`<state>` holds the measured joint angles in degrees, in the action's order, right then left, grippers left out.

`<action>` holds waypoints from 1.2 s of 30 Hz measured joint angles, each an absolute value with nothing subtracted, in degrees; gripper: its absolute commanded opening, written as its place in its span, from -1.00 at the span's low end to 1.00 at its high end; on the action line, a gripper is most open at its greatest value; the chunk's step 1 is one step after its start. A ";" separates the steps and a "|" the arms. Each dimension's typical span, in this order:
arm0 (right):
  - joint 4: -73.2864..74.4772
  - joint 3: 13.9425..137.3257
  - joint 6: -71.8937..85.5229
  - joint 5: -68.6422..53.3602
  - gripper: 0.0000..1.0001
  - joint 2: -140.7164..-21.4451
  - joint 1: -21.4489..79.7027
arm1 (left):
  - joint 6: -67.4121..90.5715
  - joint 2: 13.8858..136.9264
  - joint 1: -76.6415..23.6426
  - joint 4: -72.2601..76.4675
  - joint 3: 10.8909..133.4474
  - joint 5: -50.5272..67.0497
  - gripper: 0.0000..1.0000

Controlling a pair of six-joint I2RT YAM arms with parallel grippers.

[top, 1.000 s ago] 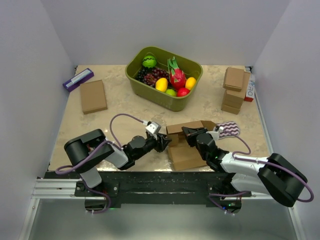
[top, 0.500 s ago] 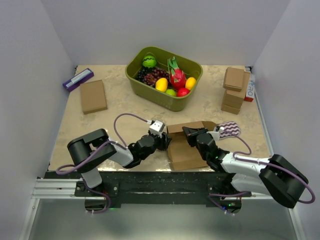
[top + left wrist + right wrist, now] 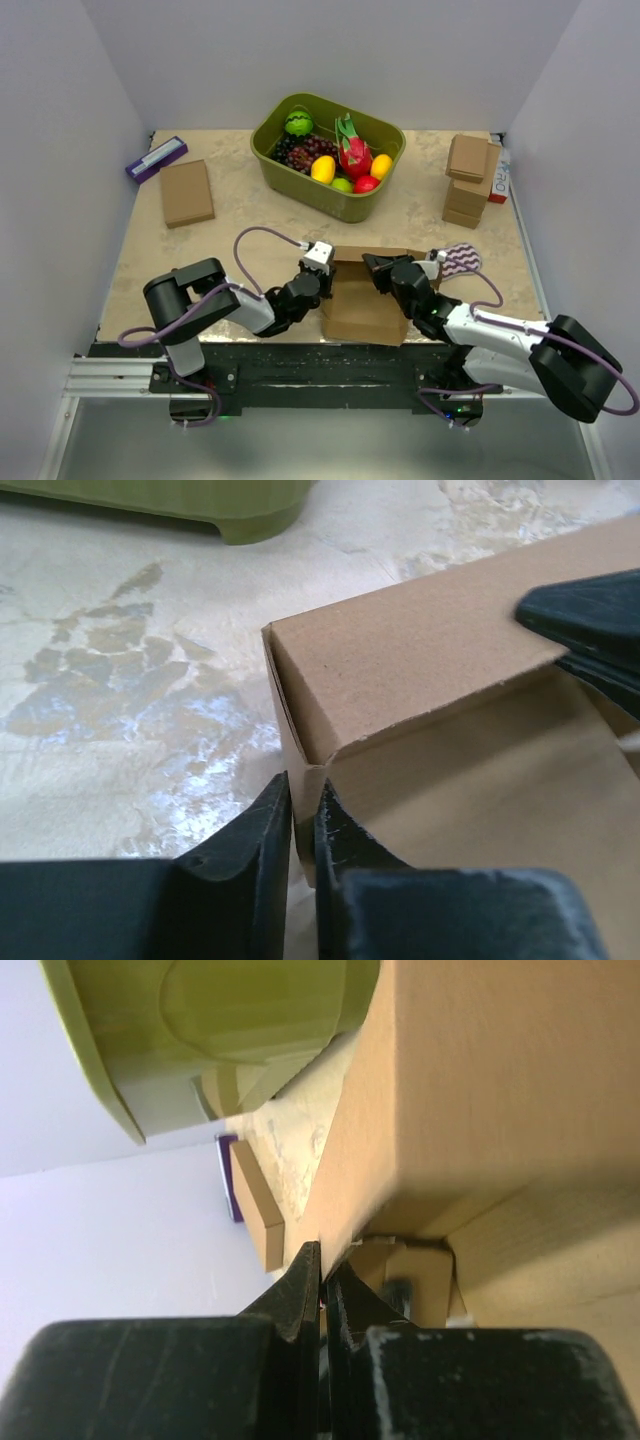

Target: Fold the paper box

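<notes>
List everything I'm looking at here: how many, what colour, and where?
paper box: one, brown, near middle of the table, half folded
bin: one, olive green, far middle
fruit: several, mixed colours, in the bin
flat box: one, brown, far left
purple pack: one, purple and white, far left corner
small boxes: a stack, brown, far right
carton: one, white and red, behind the stack
cloth: one, purple-and-white zigzag, right of the paper box
table: one, beige marbled
left gripper: one, black, pinching the paper box's left wall
right gripper: one, black, shut on the paper box's top edge
</notes>
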<state>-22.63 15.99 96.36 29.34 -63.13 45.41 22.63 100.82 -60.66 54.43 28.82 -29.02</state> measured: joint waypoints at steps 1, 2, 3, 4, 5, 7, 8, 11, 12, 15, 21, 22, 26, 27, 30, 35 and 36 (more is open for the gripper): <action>-22.06 16.25 96.31 28.97 -1.00 -62.74 45.56 | 22.04 101.12 -60.64 54.15 29.21 -30.48 -0.94; -21.56 16.47 96.18 28.86 -0.96 -62.48 45.71 | 21.91 101.23 -60.64 53.89 29.45 -31.18 -1.00; -20.84 16.73 96.07 28.80 -0.87 -62.22 45.78 | 21.78 101.27 -60.69 53.39 29.76 -31.83 -1.00; -20.14 16.99 95.83 28.73 -0.78 -62.04 45.78 | 21.63 101.25 -60.77 52.80 30.11 -32.27 -1.00; -19.46 17.21 95.50 28.73 -0.41 -61.71 45.76 | 21.58 101.25 -60.86 52.07 30.55 -32.80 -1.00; -17.76 17.52 94.35 28.56 -0.02 -60.62 45.76 | 21.39 101.14 -60.90 50.68 31.27 -33.30 -1.00; -16.29 17.61 93.14 28.51 0.34 -59.70 45.74 | 21.23 100.90 -60.75 49.52 31.62 -33.91 -1.00; -11.75 17.96 88.73 28.42 0.72 -55.94 45.60 | 21.10 99.02 -59.00 45.43 31.97 -33.76 -1.00; -10.11 18.52 86.89 28.14 0.77 -54.57 45.58 | 20.97 98.13 -57.91 43.64 32.08 -33.04 -1.00; -4.51 22.33 80.07 26.61 0.86 -50.72 45.58 | 20.93 94.83 -52.77 38.00 32.12 -28.42 -1.00; 9.39 34.83 64.82 26.44 0.93 -45.84 45.58 | 19.51 88.68 -43.64 24.73 33.67 -18.98 -1.00; 10.92 36.25 62.61 26.79 0.94 -45.52 45.58 | 19.18 87.96 -42.30 22.85 34.06 -17.15 -1.00; 17.47 40.51 53.17 29.52 0.92 -46.44 45.58 | 18.28 84.66 -38.28 16.60 34.30 -11.40 -1.00; 18.61 40.75 51.46 30.02 0.92 -47.35 45.56 | 18.20 83.85 -37.52 14.98 34.30 -10.52 -1.00; 21.43 40.77 48.03 30.48 0.89 -51.09 45.47 | 18.11 82.76 -36.16 11.75 34.85 -8.38 -1.00; 22.15 38.39 44.75 30.26 0.86 -54.13 45.47 | 17.78 82.70 -35.64 9.78 35.70 -6.15 -1.00; 22.00 37.63 44.34 30.26 0.85 -54.28 45.47 | 17.78 82.70 -35.64 9.58 35.79 -5.89 -1.00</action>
